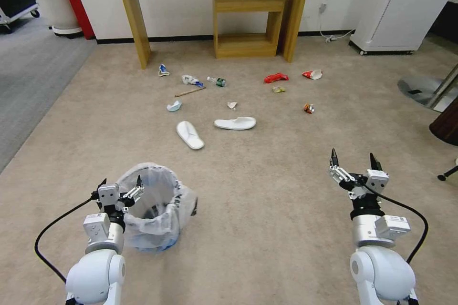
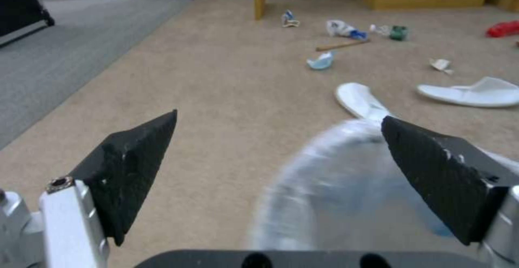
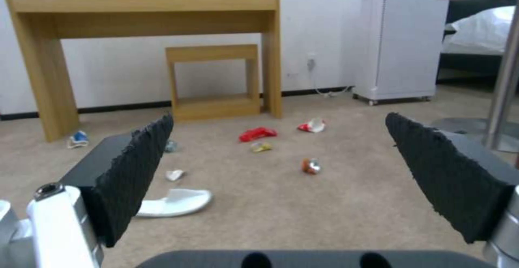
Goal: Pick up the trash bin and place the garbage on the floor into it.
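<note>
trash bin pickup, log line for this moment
left gripper: open at trash bin rim | right gripper: open, idle | garbage: on floor

both our arms reach forward and low. our left gripper (image 1: 120, 188) has jaws spread wide, wrist pointing ahead. our right gripper (image 1: 353, 158) sits out on the right, jaws wide apart too, fingertips (image 1: 333, 156) pointing up and forward.

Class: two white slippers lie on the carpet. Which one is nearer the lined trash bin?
The left slipper, lying lengthwise toward the trash bin. The other slipper lies crosswise, farther right and farther back.
</note>
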